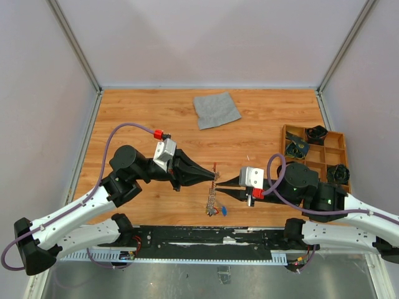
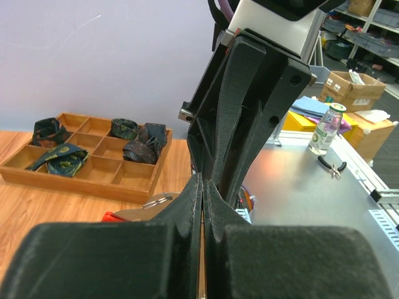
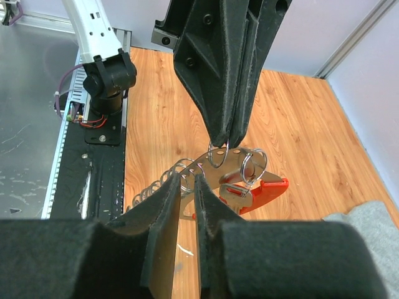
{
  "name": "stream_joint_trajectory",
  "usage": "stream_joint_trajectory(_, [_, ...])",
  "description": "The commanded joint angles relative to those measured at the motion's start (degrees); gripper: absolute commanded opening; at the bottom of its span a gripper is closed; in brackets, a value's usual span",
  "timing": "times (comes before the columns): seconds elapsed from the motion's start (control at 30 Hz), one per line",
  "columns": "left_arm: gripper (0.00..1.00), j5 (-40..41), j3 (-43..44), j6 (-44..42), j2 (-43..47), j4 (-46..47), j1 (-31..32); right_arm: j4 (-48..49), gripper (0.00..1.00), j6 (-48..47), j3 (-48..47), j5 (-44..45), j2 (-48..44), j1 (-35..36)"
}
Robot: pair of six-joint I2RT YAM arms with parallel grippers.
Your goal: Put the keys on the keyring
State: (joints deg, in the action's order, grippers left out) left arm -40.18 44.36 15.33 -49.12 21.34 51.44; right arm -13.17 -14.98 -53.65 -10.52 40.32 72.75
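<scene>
The keyring (image 1: 214,169) hangs between my two gripper tips near the table's front centre, and its silvery chain (image 1: 211,200) hangs well above the wood. In the right wrist view the keyring's red part (image 3: 269,189) sits beside a silver key blade (image 3: 232,194) and a holed metal strip carrying several rings. My left gripper (image 3: 226,142) is shut on one small silver ring (image 3: 218,157). My right gripper (image 3: 187,182) is slightly open and holds nothing. A blue-headed key (image 1: 223,210) hangs in the air by the chain's end. The other keys are hidden.
A grey cloth square (image 1: 216,109) lies at the back centre. A wooden compartment tray (image 1: 345,149) with dark items stands at the right; it also shows in the left wrist view (image 2: 87,182). A black rail (image 1: 206,235) runs along the near edge.
</scene>
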Motion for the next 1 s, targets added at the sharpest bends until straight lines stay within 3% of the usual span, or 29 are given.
stream_joint_trajectory(0.0, [0.01,0.1,1.96,0.22,0.78,3.44,-0.02,-0.65,0.16,0.82,0.52,1.84,-1.42,-0.59])
stream_joint_trajectory(0.17, [0.0,0.38,1.78,0.14,0.87,3.57,-0.02,-1.6,0.21,2.65,0.39,5.93,-3.26,-0.59])
stream_joint_trajectory(0.27, [0.0,0.16,1.74,0.37,0.8,4.15,-0.02,0.72,0.28,3.35,0.88,5.82,-4.28,-0.6])
stream_joint_trajectory(0.4, [0.0,-0.54,1.7,0.87,0.78,4.98,-0.02,4.5,0.31,4.54,1.31,5.42,-3.67,-0.59])
stream_joint_trajectory(0.77, [0.0,-1.01,1.87,1.1,0.6,5.37,-0.02,9.43,0.3,6.55,1.54,3.68,-0.46,-0.59])
stream_joint_trajectory(0.97, [0.01,-1.07,1.87,1.03,0.49,5.3,-0.02,10.15,0.22,6.67,1.47,2.88,0.02,-0.6])
